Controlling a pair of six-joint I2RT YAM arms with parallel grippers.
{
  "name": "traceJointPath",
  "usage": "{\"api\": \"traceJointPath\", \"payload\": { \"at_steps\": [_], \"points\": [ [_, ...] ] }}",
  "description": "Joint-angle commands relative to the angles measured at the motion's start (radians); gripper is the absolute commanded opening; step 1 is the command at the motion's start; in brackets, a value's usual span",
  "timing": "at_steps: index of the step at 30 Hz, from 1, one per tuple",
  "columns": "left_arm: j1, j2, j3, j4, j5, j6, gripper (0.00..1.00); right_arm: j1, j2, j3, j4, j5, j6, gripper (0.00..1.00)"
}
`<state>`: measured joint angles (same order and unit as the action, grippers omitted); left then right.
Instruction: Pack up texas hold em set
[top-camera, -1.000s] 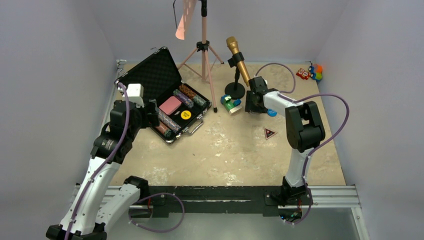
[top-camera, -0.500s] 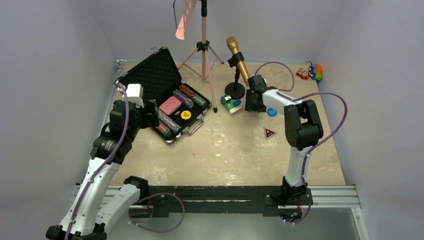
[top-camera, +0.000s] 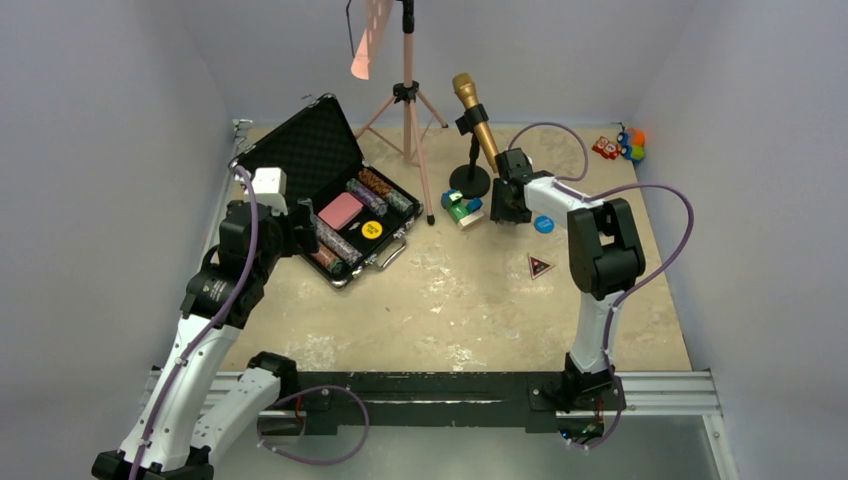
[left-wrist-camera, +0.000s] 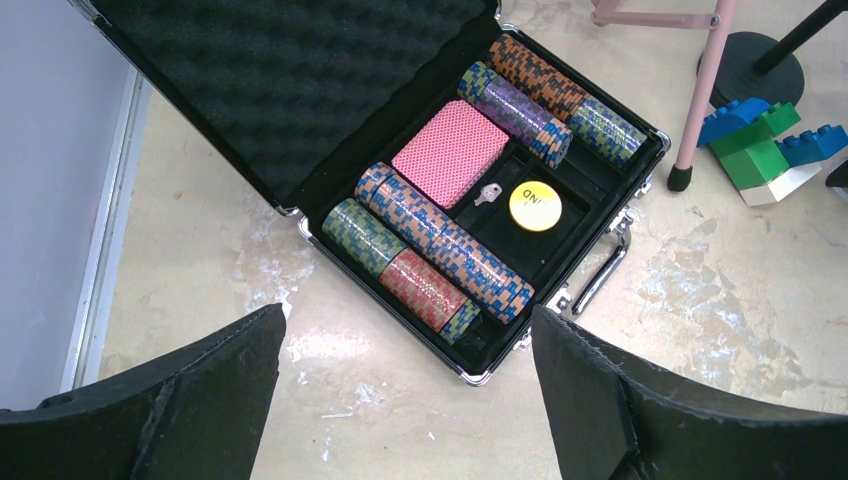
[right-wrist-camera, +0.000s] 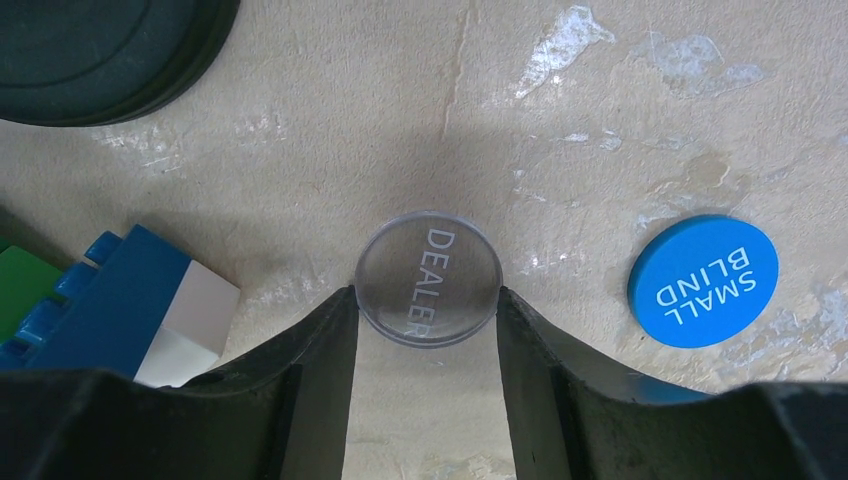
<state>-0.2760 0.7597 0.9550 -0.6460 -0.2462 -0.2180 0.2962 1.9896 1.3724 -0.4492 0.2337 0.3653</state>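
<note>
- My left gripper (left-wrist-camera: 405, 311) hangs above the open briefcase (left-wrist-camera: 300, 90) with its fingers spread wide and nothing between them. From there it overlooks the tray without blocking the free slots.
- The case lies at the table's left with its foam lid propped back. It holds the chip stacks (left-wrist-camera: 440, 245) in rows, the pink card deck (left-wrist-camera: 452, 152), a small key (left-wrist-camera: 487, 193) and the yellow button (left-wrist-camera: 535, 205).
- The toy blocks (right-wrist-camera: 130, 300) sit just left of my right fingers, and the microphone base (right-wrist-camera: 100, 50) lies beyond them. Neither belongs to the set, so I reach in beside them, not across.
- My right gripper (right-wrist-camera: 425, 295) has closed to the width of the clear DEALER button (right-wrist-camera: 428, 278), one pad against each side of its rim. I pinch it edgewise because a flat disc offers no other grip. I cannot tell whether it is off the table.
- The blue SMALL BLIND button (right-wrist-camera: 702, 280) lies loose just to the right.
- The triangular button (top-camera: 540, 266) lies nearer the bases, apart from both grippers.
</note>
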Motion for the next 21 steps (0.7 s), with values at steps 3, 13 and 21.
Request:
{"api": "traceJointPath", "payload": {
  "at_steps": [3,13,21],
  "points": [
    [0.004,-0.01,0.002,0.028,0.004,-0.01,0.96,0.001,-0.065,-0.035,0.034,-0.021,0.003,0.32],
    [0.004,-0.01,0.001,0.029,0.016,-0.014,0.96,0.041,-0.238,-0.225,0.044,-0.034,-0.004,0.29],
    [0.004,-0.003,0.001,0.029,0.022,-0.017,0.96,0.045,-0.263,-0.22,0.05,-0.015,0.0,0.49]
  ]
}}
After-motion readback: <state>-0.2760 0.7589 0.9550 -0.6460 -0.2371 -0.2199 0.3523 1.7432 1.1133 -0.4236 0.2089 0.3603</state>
